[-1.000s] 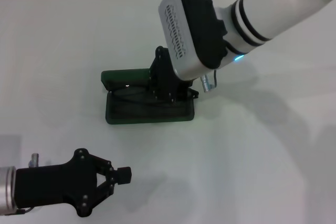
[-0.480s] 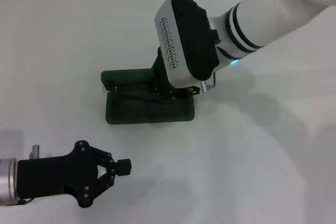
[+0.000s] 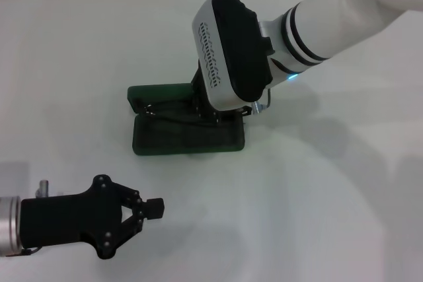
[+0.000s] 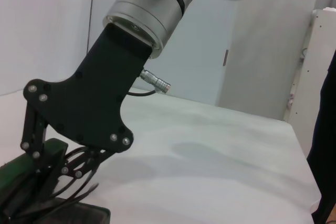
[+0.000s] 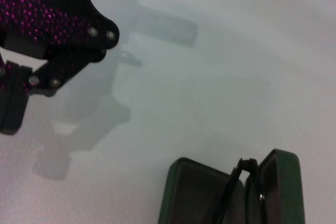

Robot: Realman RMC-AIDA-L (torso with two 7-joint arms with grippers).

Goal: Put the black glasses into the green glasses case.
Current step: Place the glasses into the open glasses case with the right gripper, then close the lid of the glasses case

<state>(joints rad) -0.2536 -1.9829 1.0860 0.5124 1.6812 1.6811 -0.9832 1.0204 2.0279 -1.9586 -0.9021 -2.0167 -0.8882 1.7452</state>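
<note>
Step in hand looks like placement: right pincer (image 3: 206,107) is down over the open green case (image 3: 188,138), at the case's hinge line toward its right end, most of it hidden under the white wrist housing in the head view. The black glasses (image 3: 165,113) sit inside the case along the hinge, one temple arm visible running toward the case's left end. The right wrist view shows the glasses (image 5: 239,187) standing on edge in the fold between the two case halves (image 5: 194,195), not lying flat yet. Left wrist view shows the right pincer (image 4: 79,169) with its linkages low in the case; can't tell whether the tips are spread or pinching the frame.

Left pincer (image 3: 149,211) is parked above the surface (image 3: 317,196) well in front of the case, tips pressed together, holding nothing.

Next move, by judgement: let go cleanly, lift straight up without dragging the frame, and check that the glasses settle flat in the lined tray so the lid can shut.

Versus a second ago: right wrist has rotated and shifted slightly toward the case's left end; the left pincer has moved a little away from the camera. The case hasn't moved.
</note>
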